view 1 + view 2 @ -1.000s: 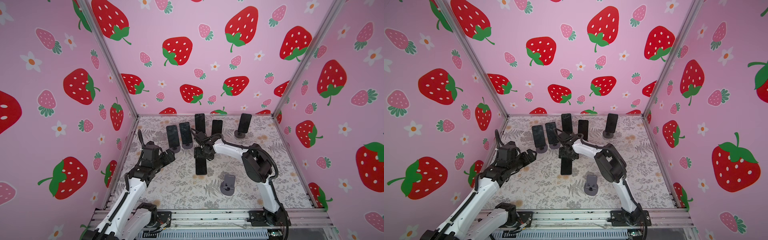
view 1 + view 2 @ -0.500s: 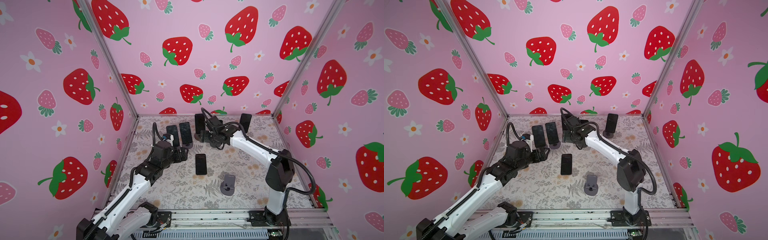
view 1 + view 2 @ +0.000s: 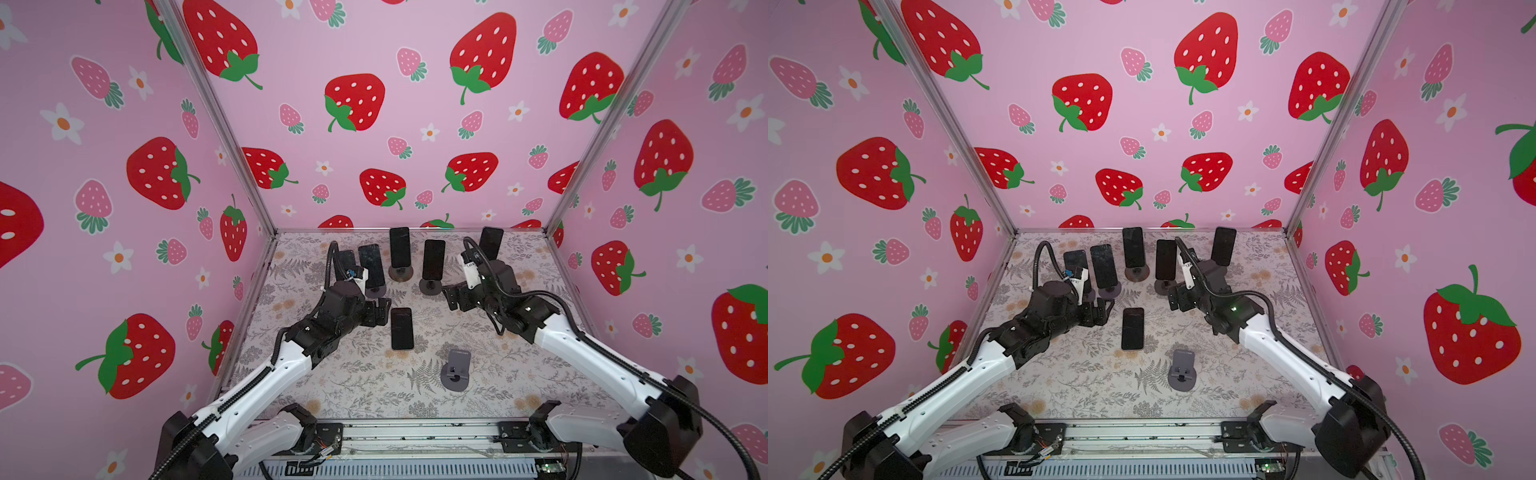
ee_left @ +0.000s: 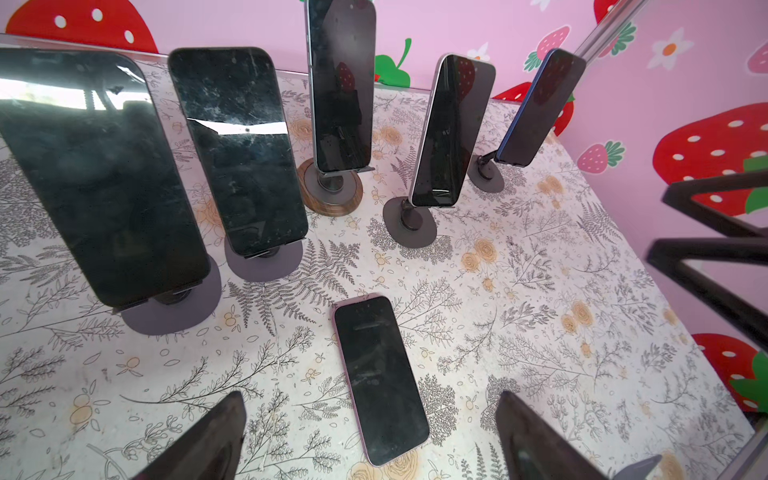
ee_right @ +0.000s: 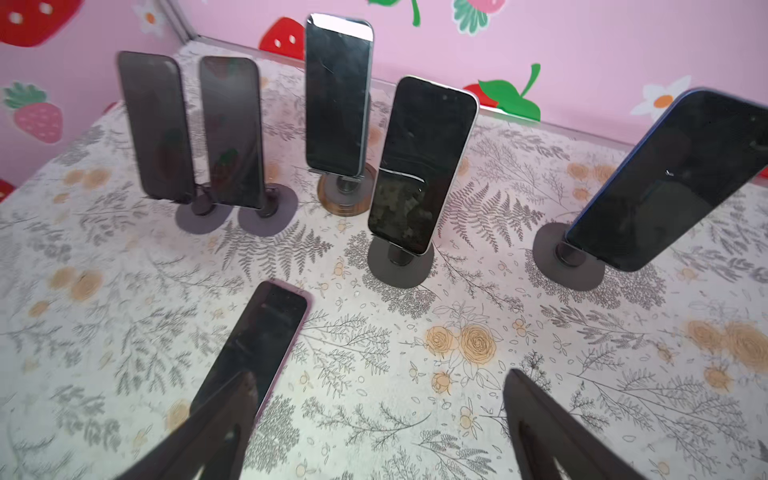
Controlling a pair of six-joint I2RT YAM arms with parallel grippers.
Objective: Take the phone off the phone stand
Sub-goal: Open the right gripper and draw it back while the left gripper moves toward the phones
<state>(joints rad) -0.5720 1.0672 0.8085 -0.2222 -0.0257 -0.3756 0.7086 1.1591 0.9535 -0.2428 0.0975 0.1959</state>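
- Now the phone (image 3: 402, 328) lies flat, screen up, on the table (image 3: 519, 374), apart from the empty stand (image 3: 457, 370).
- Left gripper (image 3: 383, 311) beside it: jaws spread wide, holding nothing.
- Right gripper (image 3: 451, 297): jaws wide apart, empty.

In both top views, shot from high at front, looking down & fwd over both arms onto whole table (image 3: 365, 386), far off, nearly identical. On wrists, shot from just behind left gripper (image 4: 370, 411) & right gripper (image 5: 380, 374), low & close, facing out between the jaws. Shared w/ top views: flat phone (image 5: 253, 340) just ahead, row of stood phones (image 4: 340, 83) beyond.
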